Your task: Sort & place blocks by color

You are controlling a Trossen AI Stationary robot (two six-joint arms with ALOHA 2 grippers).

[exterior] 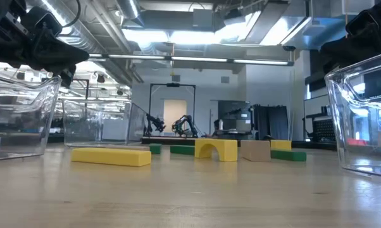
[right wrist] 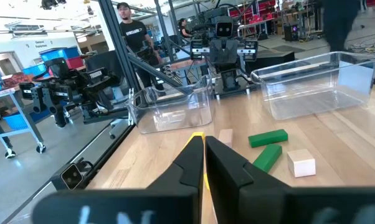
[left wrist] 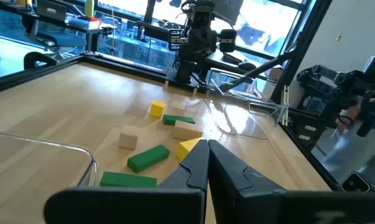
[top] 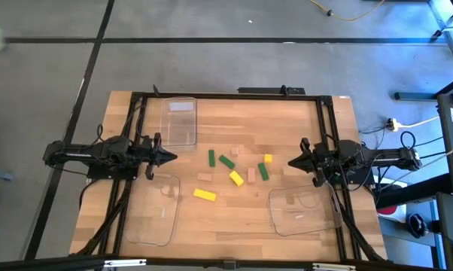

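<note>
Blocks [top: 236,178] on tabletop [top: 226,226]: three green, three yellow, about four tan. Trays: three. Left hand [top: 171,157], right hand [top: 292,162]: pressed together, empty.

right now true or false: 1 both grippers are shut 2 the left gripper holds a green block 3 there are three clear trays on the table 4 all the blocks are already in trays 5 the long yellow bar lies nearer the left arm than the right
1. True: the left gripper and the right gripper both have their fingers closed together.
2. False: the left gripper holds nothing; the green blocks lie loose on the table.
3. True: one tray at the far side, one near the left arm, one near the right arm.
4. False: the blocks lie on the bare wood between the arms.
5. True: the long yellow bar lies left of centre.
</note>
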